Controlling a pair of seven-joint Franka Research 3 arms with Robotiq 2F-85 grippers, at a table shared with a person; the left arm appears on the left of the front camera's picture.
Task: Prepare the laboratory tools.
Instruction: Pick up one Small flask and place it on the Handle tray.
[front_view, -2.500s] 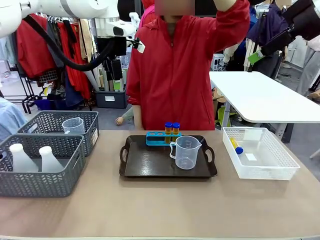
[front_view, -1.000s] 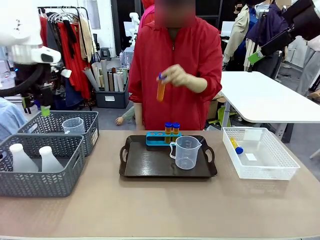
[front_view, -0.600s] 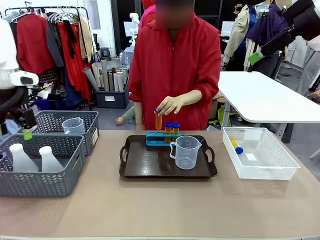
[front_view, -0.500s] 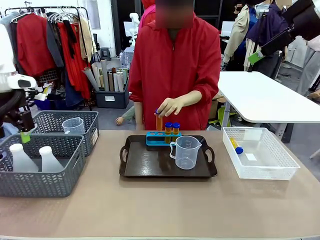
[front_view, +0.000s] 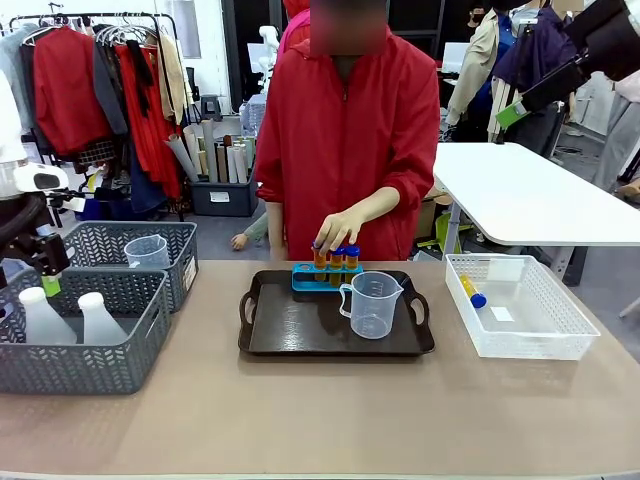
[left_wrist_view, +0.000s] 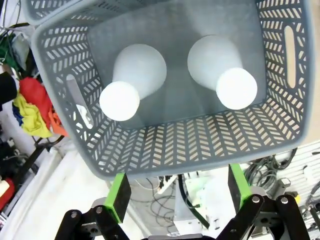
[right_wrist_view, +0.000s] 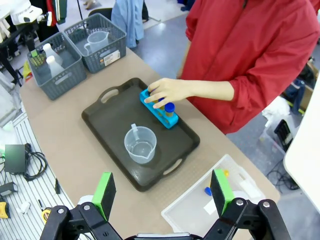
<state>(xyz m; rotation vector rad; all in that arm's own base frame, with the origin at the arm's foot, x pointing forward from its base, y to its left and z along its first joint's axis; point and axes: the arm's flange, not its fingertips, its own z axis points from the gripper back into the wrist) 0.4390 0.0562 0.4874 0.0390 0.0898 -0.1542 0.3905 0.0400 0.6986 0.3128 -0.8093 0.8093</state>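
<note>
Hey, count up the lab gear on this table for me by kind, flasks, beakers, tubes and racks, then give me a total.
Conical flasks: 2
Measuring beakers: 2
Orange tubes: 4, three in the rack, one in the white basket
Blue rack: 1
Total: 9

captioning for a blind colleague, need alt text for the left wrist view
Seen from straight above, the open left gripper with green pads hangs over a grey slotted basket. Two upright white conical flasks stand side by side in the basket.
</note>
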